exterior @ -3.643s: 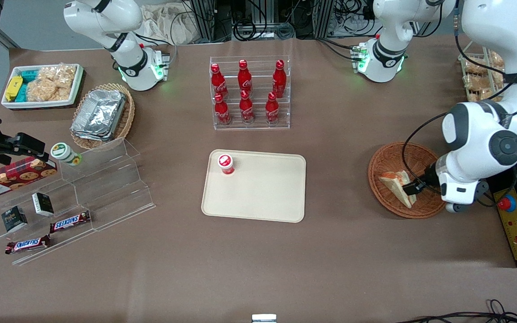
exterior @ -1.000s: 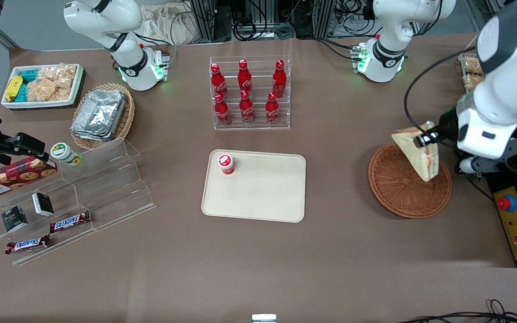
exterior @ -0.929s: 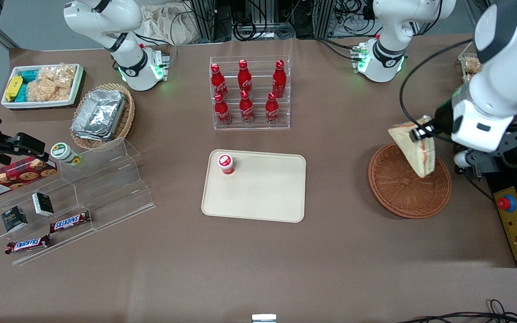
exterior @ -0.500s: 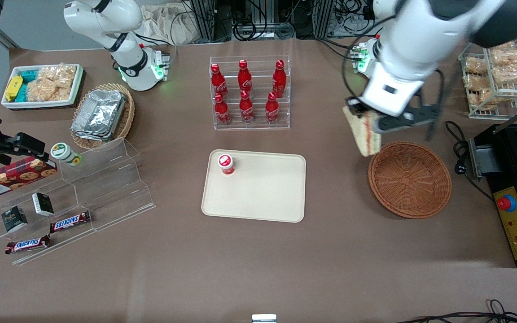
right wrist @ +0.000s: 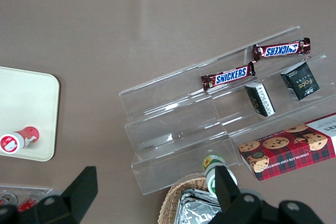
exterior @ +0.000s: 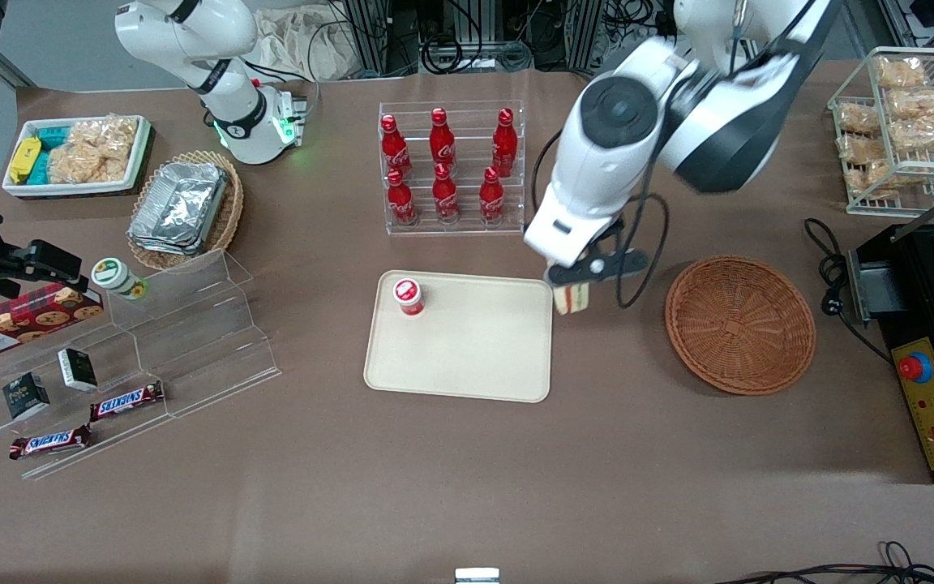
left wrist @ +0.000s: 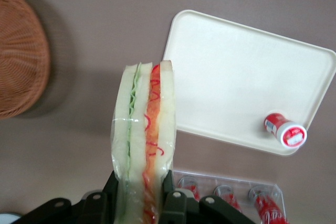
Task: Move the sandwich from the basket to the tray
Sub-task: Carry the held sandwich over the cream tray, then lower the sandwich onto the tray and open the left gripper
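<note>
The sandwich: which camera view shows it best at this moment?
The left wrist view: the sandwich shows both bread slices and its filling, clamped in the pincer. The front view shows only its lower end under the arm, at the tray edge. The right wrist view misses it.

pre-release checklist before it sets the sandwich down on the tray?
1. Grip: left arm's gripper shut on the triangular white-bread sandwich, held on edge: ok.
2. Round reddish-brown wicker basket emptied: ok.
3. Over the cream-beige rectangular plastic tray: not ok, sandwich hangs at the rim nearest the basket.
4. Landing area: ok, only a small red-capped cup stands in one corner.
5. Height above tray: cannot tell.
</note>
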You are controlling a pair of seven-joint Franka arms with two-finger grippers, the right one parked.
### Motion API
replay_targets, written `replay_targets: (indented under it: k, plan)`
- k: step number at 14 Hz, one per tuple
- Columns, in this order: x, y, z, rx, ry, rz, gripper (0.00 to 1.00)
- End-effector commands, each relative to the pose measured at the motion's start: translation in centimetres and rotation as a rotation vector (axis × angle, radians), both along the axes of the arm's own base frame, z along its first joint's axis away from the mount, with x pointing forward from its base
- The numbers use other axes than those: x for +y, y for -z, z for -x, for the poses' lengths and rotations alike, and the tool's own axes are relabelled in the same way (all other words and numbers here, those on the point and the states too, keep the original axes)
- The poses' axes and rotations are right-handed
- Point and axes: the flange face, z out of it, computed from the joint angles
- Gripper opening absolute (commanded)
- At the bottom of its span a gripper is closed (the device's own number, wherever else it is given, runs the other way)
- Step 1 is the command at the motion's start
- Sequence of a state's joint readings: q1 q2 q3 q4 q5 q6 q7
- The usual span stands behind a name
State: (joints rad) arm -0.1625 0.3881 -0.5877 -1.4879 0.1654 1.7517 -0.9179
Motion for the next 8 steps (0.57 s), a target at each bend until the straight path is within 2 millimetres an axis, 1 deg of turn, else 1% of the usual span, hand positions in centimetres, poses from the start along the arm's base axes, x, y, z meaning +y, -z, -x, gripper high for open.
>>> replay_targets:
  k: [1, 3, 5, 8]
  plan:
    - [-3.0, 6.8, -1.7, 0.002, -0.028, 0.009, 0.37]
    - [-4.9, 11.3, -1.7, 0.005, 0.000, 0.012, 0.37]
    - [-5.6, 15.1, -2.0, 0.007, 0.003, 0.011, 0.37]
    - [-6.7, 19.3, -1.6, 0.010, 0.025, -0.001, 0.37]
